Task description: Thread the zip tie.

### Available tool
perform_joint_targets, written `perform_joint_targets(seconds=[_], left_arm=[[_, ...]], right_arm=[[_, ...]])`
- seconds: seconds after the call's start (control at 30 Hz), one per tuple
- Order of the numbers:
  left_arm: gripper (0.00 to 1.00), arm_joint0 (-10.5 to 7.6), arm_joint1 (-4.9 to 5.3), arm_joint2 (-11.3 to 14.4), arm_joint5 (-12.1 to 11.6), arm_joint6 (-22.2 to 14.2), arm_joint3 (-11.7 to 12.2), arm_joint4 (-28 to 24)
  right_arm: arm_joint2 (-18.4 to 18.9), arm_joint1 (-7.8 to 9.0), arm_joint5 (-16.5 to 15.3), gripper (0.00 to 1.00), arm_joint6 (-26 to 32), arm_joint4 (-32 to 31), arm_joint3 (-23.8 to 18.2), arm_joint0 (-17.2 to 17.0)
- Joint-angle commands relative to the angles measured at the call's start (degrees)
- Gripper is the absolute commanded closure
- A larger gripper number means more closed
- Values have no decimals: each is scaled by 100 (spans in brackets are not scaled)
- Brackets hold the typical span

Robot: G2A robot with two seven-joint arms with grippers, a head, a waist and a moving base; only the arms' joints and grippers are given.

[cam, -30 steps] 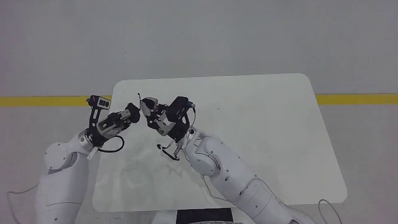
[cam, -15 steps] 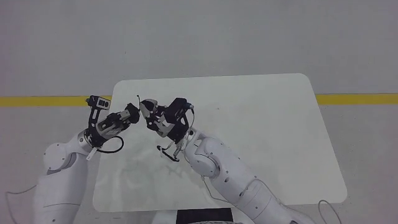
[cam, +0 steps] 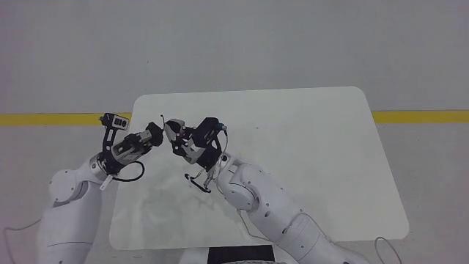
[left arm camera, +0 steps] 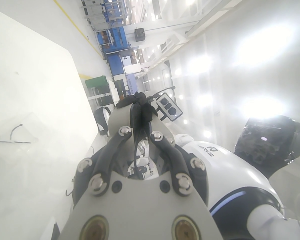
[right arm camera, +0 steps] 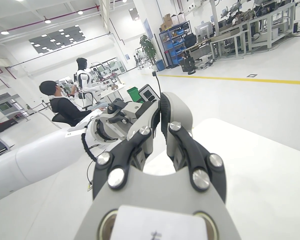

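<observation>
A thin black zip tie (right arm camera: 158, 84) stands upright out of my right gripper (right arm camera: 161, 106), which is shut on it, the small head (right arm camera: 153, 73) uppermost. In the top view the two grippers meet tip to tip above the table's left part, with the zip tie (cam: 163, 116) rising between them. My left gripper (cam: 156, 133) faces the right gripper (cam: 173, 129). In the left wrist view the left gripper (left arm camera: 138, 116) is shut, and a thin dark strand runs between its fingers (left arm camera: 165, 148).
The white table (cam: 308, 161) spreads wide to the right and toward the far edge. A loose black zip tie (cam: 196, 179) is seen flat on the table (left arm camera: 13, 136) in the left wrist view.
Both grippers have drifted slightly left together while staying tip to tip. The zip tie still stands between them.
</observation>
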Motion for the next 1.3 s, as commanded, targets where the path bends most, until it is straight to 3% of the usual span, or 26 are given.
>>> perform_joint_targets(seconds=[0.0, 0.27, 0.3, 0.33, 0.5, 0.6, 0.7, 0.77, 0.9, 1.0, 1.07, 1.27], left_arm=[[100, 13, 8, -9, 0, -9, -9, -3], [100, 42, 32, -22, 0, -22, -40, -31], [100, 40, 34, -24, 0, -20, -40, -38], [100, 37, 37, -29, 0, -16, -35, -48], [100, 26, 60, -76, 19, 115, 46, 36], [100, -17, 86, -101, 167, 168, 87, 27], [100, -59, 98, -87, 722, 173, 133, -433], [100, -79, 110, -87, 1316, 100, 180, -869], [100, -112, 174, -155, 2179, -156, 289, -1099], [100, -149, 245, -203, 2559, -459, 370, -901], [100, -171, 281, -216, 2611, -650, 324, -761], [100, -171, 281, -216, 2611, -650, 324, -761]], right_arm=[[-9, 1, 7, 100, 0, -11, -3, -12], [-49, -3, 13, 100, -31, -25, -18, -39], [-52, -4, 15, 56, -40, -19, -23, -43], [-53, -4, 26, 0, -54, -23, -35, -49], [-1, 13, 100, 0, -185, -84, -118, -126], [89, 53, 112, 0, -248, -152, -139, -249], [185, 101, 147, 0, -276, -307, -187, -358], [253, 135, 192, 0, -344, -505, -216, -404], [298, 165, 196, 0, -476, -717, -230, -429], [298, 165, 196, 0, -476, -717, -230, -429], [298, 165, 196, 0, -476, -717, -230, -429], [298, 165, 196, 0, -476, -717, -230, -429]])
